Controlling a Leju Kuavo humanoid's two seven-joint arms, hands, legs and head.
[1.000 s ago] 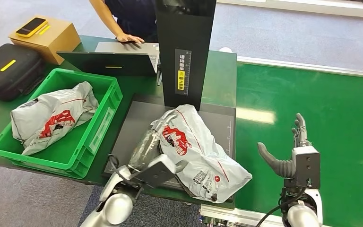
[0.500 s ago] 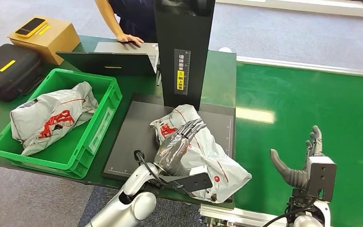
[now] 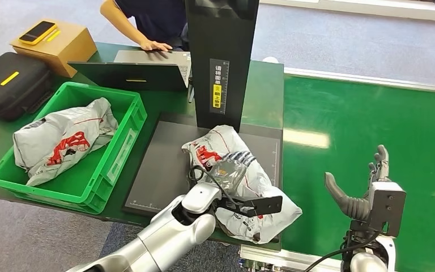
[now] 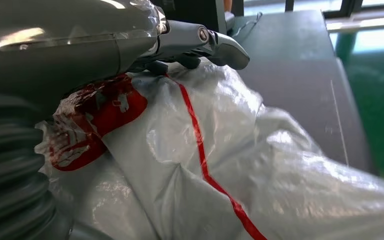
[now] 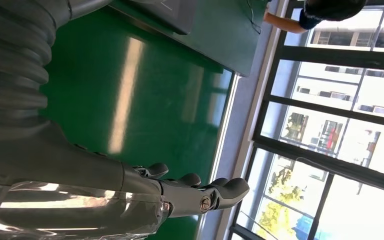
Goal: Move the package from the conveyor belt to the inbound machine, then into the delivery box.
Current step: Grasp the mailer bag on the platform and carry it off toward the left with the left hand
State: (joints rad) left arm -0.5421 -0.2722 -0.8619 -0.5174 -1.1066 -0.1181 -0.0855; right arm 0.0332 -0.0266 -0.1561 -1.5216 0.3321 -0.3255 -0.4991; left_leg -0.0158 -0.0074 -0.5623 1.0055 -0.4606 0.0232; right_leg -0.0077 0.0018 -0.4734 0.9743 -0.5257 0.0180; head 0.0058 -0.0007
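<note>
Taking the black scanner tower (image 3: pixel 221 56) of the inbound machine as reference:

Far left of tower: black zip case (image 3: pixel 11 85) with yellow strip; behind it, cardboard box (image 3: pixel 56 45) carrying a yellow phone (image 3: pixel 37 32)

Left of tower: green crate (image 3: pixel 122 144), serving as delivery box, holding one grey bag (image 3: pixel 62 139) with red print, lying loose inside

Behind and left of tower: open laptop (image 3: pixel 141 71); a person's hand (image 3: pixel 156 46) resting on its keyboard

Directly in front of tower: dark scan plate (image 3: pixel 164 164) with grey-and-red package (image 3: pixel 241 181) lying crumpled on it, right part of the plate, near end overhanging the front edge. Off the conveyor, not in the crate

Left hand (image 3: pixel 229 167) laid on top of package, reached in from below; wrapped in clear film. In left wrist view, hand (image 4: pixel 130 45) pressed down on the plastic next to the red print, fingertips (image 4: pixel 225 47) touching the bag. Fingers close together; hand open, not clamped on the plastic

Right of tower: green conveyor belt (image 3: pixel 374 119), glossy, light reflection near plate edge

Far right of tower, near side: right hand (image 3: pixel 362 192) raised above belt, upright, thumb spread away from fingers, holding nothing. Same in right wrist view: hand (image 5: pixel 180 192) extended, fingers straight, nothing between them
</note>
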